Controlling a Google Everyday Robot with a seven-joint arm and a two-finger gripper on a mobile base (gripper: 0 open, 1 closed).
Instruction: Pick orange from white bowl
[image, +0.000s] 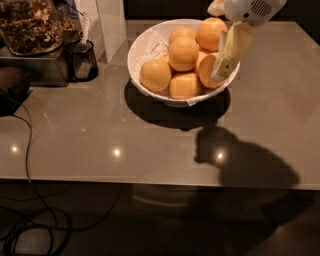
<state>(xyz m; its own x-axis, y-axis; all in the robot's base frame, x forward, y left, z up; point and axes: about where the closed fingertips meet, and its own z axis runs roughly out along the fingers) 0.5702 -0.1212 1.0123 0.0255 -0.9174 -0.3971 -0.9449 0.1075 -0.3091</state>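
Single high view, angled down at table (100, 125); gripper (226, 65) upper right.

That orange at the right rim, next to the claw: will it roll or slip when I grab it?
Probably rolls: the orange is round and smooth-skinned, so it may slip sideways under the claw, which hangs over the right rim of the white bowl. It rests against other piled oranges, so lifting it could shift them. It looks firm, not fragile.

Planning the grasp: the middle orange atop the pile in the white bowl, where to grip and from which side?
Best guess: take the orange from above, across its widest middle. It is round, rests on the others, and its upper half is clear while they crowd it lower down in the white bowl. The gripper hangs over the bowl's right rim.
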